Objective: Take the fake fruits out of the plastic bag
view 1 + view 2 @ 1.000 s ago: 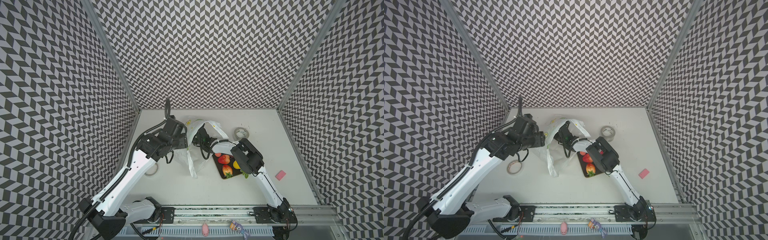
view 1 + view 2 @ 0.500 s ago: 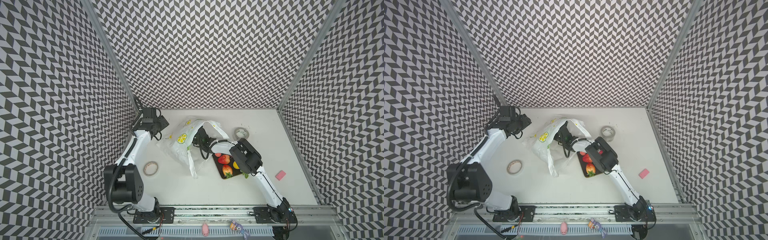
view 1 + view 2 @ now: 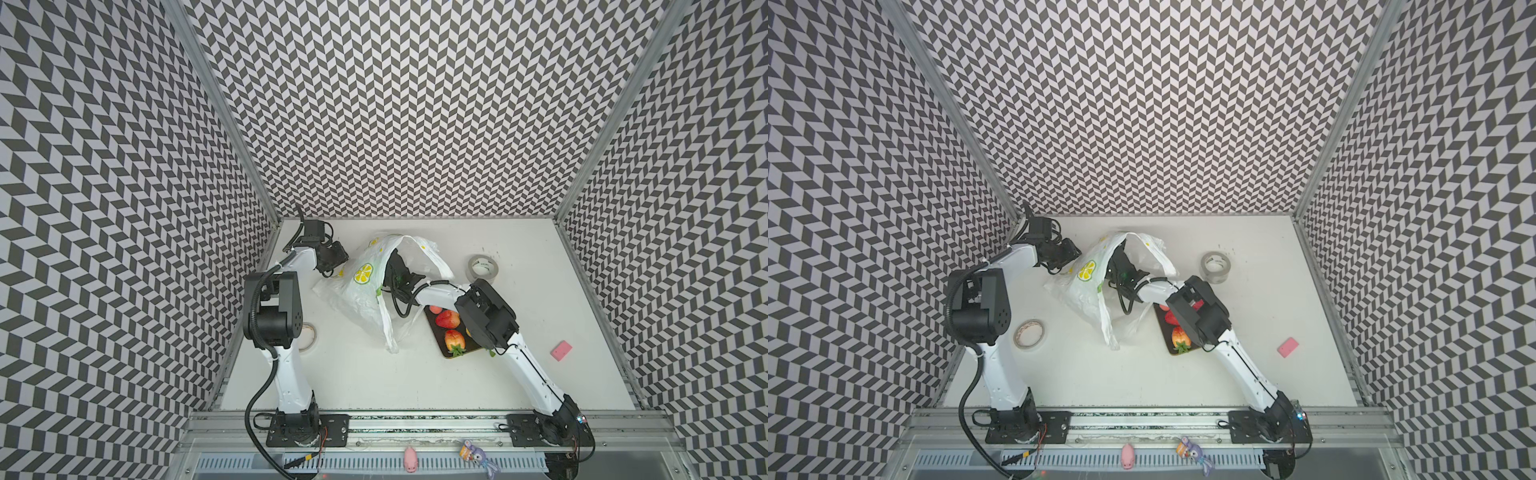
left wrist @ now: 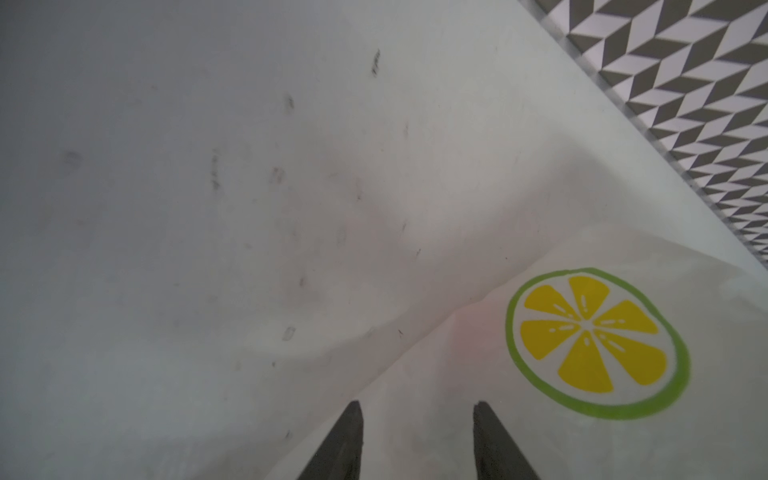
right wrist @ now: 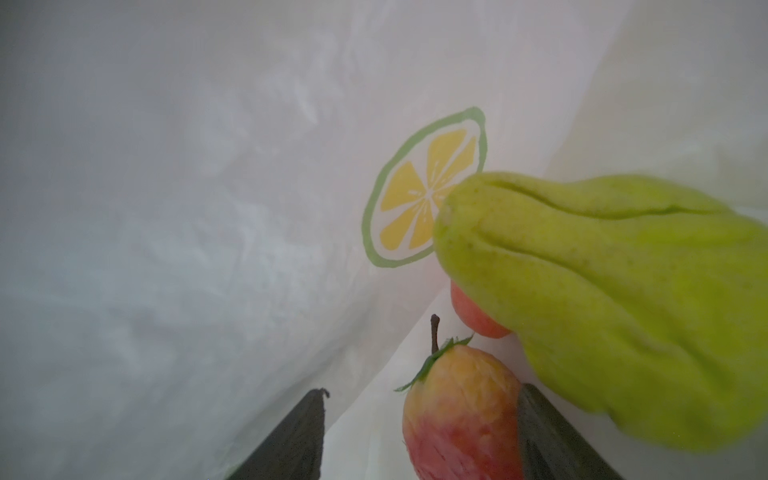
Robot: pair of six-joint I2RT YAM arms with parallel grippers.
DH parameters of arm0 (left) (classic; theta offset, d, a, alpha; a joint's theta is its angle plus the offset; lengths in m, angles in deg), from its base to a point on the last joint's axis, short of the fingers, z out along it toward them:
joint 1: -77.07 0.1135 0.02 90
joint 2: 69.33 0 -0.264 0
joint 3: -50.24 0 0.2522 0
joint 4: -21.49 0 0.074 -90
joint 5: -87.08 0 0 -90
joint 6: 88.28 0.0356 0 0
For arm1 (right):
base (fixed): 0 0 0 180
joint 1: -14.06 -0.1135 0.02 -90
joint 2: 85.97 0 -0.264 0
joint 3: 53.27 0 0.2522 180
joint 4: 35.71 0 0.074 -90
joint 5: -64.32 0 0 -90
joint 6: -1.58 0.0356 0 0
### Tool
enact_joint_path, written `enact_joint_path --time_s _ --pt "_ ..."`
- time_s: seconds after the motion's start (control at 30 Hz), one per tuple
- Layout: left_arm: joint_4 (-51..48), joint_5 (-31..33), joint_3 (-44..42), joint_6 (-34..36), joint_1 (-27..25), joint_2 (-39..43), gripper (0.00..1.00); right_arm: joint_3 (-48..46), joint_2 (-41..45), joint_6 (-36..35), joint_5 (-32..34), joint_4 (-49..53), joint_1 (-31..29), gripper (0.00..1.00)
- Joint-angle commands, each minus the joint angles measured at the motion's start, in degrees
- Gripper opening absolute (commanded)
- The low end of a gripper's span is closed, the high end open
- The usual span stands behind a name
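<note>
White lemon-print bag (image 3: 365, 299), seemingly apple (image 5: 461, 411) inside

Left arm (image 3: 291, 374) folded, right arm (image 3: 532, 370) outstretched, left fingers (image 4: 340, 449) and right fingers (image 5: 291, 436) apart.

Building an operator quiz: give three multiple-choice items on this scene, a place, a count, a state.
1. Where is the right gripper? A) inside the plastic bag B) high above it C) parked at its base
2. How many tape rolls show? A) one B) two C) three
3. The right gripper's jaws are: A) shut tight B) open, apple between C) out of view
Answers: 1A, bag film surrounds it; 2B, one on each side of the bag; 3B, a gap shows beside the apple.
</note>
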Motion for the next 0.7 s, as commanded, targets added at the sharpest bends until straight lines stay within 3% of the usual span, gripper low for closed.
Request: enact_joint_path --time_s 0.0,0.23,0.4,0.67 --pt "-1.77 -1.15 1.24 3.34 -1.19 -1.3 0.39 2.41 -2.83 -1.63 1.71 1.49 -0.41 0.73" --pt "-1.42 -1.94 0.58 3.34 -3.04 -2.53 0.26 6.67 -5.84 -3.73 -0.31 6.25 -1.27 0.75" --pt "-1.49 -2.65 0.95 3.34 -3.7 -2.6 0.19 7.54 -6.32 -6.38 1.71 6.92 -2.59 0.75" --pt "-1.95 -4.15 1.67 3.61 -3.89 -1.72 0.03 9.99 -7.89 -4.05 -2.27 9.61 -3.04 0.64"
